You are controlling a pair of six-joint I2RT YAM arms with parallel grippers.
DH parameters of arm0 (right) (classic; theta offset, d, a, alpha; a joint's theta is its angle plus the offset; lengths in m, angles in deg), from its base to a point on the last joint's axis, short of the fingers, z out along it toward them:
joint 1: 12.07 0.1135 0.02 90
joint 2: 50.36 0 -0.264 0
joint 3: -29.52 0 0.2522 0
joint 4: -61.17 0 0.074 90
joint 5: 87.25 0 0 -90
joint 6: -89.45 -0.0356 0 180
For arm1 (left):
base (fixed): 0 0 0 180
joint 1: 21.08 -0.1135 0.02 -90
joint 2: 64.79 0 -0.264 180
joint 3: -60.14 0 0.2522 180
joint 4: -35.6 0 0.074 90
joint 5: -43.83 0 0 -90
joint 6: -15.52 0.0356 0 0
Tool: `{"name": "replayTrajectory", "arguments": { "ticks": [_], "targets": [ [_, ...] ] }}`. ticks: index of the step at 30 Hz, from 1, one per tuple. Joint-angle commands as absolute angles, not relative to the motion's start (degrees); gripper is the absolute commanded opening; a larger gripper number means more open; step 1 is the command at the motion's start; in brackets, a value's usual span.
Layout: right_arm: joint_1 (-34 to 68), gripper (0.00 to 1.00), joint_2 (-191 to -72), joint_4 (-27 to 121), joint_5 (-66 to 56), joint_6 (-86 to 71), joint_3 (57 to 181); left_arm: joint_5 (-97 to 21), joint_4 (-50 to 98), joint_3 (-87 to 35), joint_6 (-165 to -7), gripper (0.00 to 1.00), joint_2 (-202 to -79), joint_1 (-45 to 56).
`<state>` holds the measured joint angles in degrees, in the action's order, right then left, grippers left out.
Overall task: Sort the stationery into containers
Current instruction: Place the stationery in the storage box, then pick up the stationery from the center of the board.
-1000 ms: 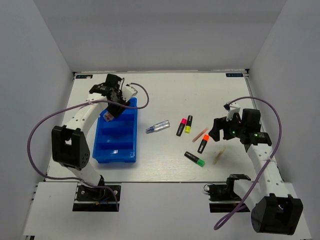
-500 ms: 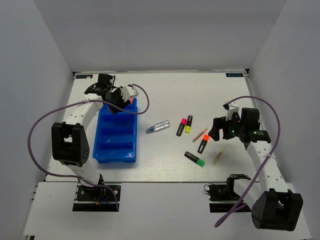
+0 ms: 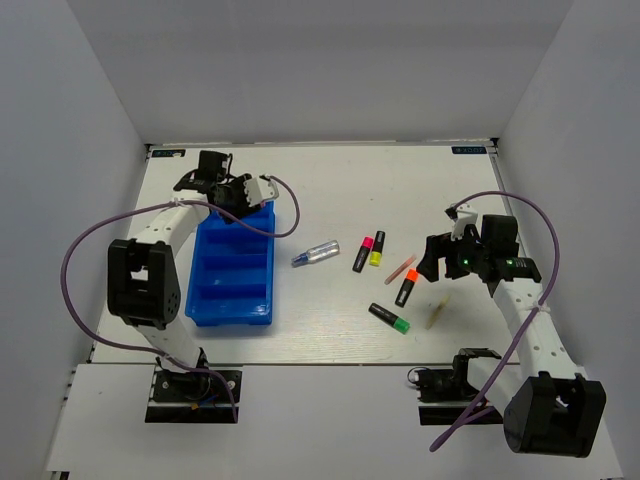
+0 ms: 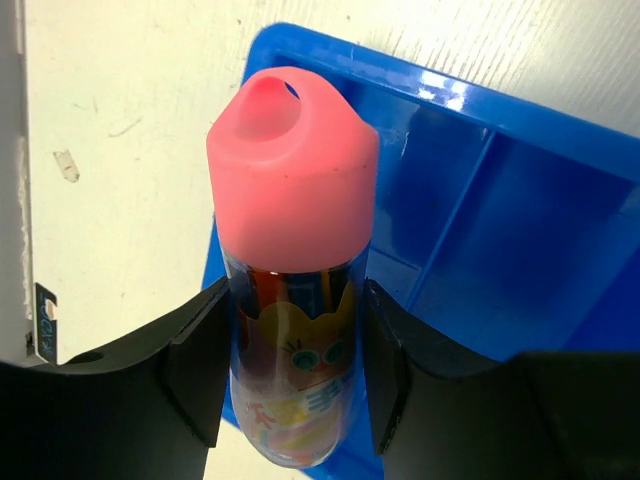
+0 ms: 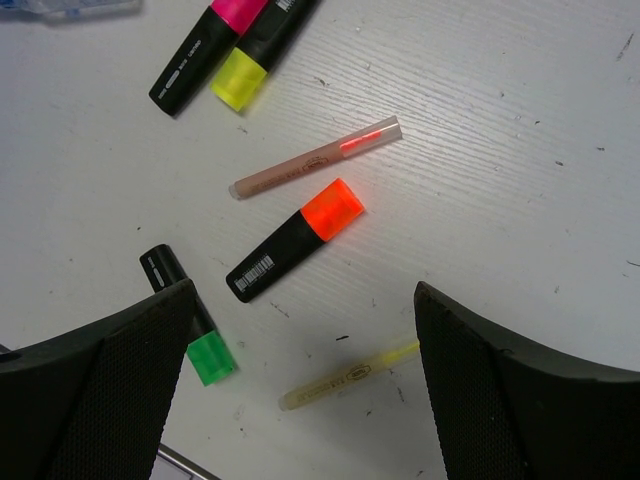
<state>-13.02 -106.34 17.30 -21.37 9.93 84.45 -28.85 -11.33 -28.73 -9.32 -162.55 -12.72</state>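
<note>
My left gripper (image 4: pixel 294 345) pinches the pink tube (image 4: pixel 292 200) over the far rim of the blue tray (image 4: pixel 520 200), upper left. Released here, I judge it may tip outside. My right gripper (image 5: pixel 305 350) hangs spread above the orange highlighter (image 5: pixel 295 240).

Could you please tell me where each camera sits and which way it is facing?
Top external: high behind the bases, looking down on the table; left arm and right arm show.
Left wrist: on the left arm, facing the blue tray corner; the left gripper holds a pink-capped tube.
Right wrist: looking down at the orange highlighter; the open right gripper frames it.
Shared: top and left wrist see the blue tray; top and right wrist, the orange highlighter.
</note>
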Motion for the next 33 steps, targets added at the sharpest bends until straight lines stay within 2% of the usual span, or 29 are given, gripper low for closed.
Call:
{"name": "replayTrajectory", "arguments": {
  "ticks": [1, 7, 8, 12, 18, 20, 21, 22, 23, 24, 25, 26, 27, 28, 29, 30, 31, 32, 33],
  "targets": [
    [-12.77, 0.90, -106.43, 17.09, -21.51, 9.82, 87.05, -29.56, -6.99, -27.11, -8.91, 0.03, -163.05, -12.55],
    [-12.77, 0.90, -106.43, 17.09, -21.42, 9.82, 86.96, -31.49, 0.46, -23.85, -12.16, 0.47, -162.62, -12.29],
    [-12.77, 0.90, -106.52, 17.17, -21.42, 9.82, 87.14, -31.67, 1.18, -22.89, -13.65, 0.68, -162.01, -12.20],
    [-12.77, 0.90, -106.17, 17.00, -21.77, 10.17, 87.05, -32.72, 2.33, -23.14, -18.30, 0.99, -160.69, -12.29],
    [-12.77, 0.90, -105.20, 17.17, -23.52, 11.22, 86.43, -32.55, 3.20, -23.32, -28.38, 0.99, -153.49, -11.76],
    [-12.68, 0.74, -105.29, 18.57, -26.06, 14.27, 84.60, -33.07, 0.67, -23.84, -35.84, 0.99, -150.59, -11.06],
    [-12.51, 0.63, -105.46, 19.71, -32.86, 16.65, 84.33, -33.25, -0.56, -25.15, -42.94, 0.96, -148.75, -10.62],
    [-12.16, 0.42, -107.38, 21.29, -35.80, 19.20, 84.06, -32.82, -3.10, -26.90, -46.84, 0.74, -148.03, -10.27],
    [-12.33, 0.31, -108.96, 21.30, -39.83, 29.84, 84.32, -32.46, -6.69, -27.88, -56.89, 0.45, -147.42, -10.09],
    [-12.33, 0.21, -111.68, 20.17, -52.58, 35.77, 85.37, -32.11, -8.73, -30.24, -65.26, 0.05, -146.19, -10.09],
    [-12.33, 0.17, -113.18, 18.86, -55.40, 46.19, 86.51, -31.93, -15.36, -30.44, -71.69, 0.00, -145.75, -9.74],
    [-12.25, 0.22, -114.94, 19.02, -57.87, 49.95, 87.13, -30.98, -17.51, -30.70, -73.24, 0.00, -144.61, -8.78],
    [-12.24, 0.33, -121.22, 18.06, -62.16, 56.60, 91.49, -30.53, -19.36, -28.09, -76.99, 0.00, -142.95, -8.08],
    [-8.24, 0.66, -130.85, 11.09, -64.37, 68.50, 98.58, -28.61, -20.86, -24.24, -77.99, 0.27, -136.84, -5.89],
    [-8.20, 0.66, -130.95, 11.02, -64.40, 68.62, 98.65, -28.59, -20.87, -19.06, -78.52, 0.27, -136.78, -5.87],
    [-5.07, 0.74, -133.56, 6.23, -63.53, 72.88, 104.83, -28.59, -19.13, -16.32, -78.61, 0.48, -134.86, -4.31],
    [-3.99, 0.77, -140.90, 1.49, -62.82, 75.71, 107.94, -29.38, -18.33, -13.85, -78.70, 0.58, -130.49, -3.86],
    [-2.94, 0.77, -143.15, 0.31, -60.47, 79.91, 115.45, -29.73, -17.02, -5.91, -79.66, 0.65, -126.18, -3.68],
    [-0.23, 0.77, -145.00, 0.12, -57.14, 80.04, 117.26, -29.74, -14.57, -3.48, -79.58, 0.74, -121.70, -3.41]
  ]
}}
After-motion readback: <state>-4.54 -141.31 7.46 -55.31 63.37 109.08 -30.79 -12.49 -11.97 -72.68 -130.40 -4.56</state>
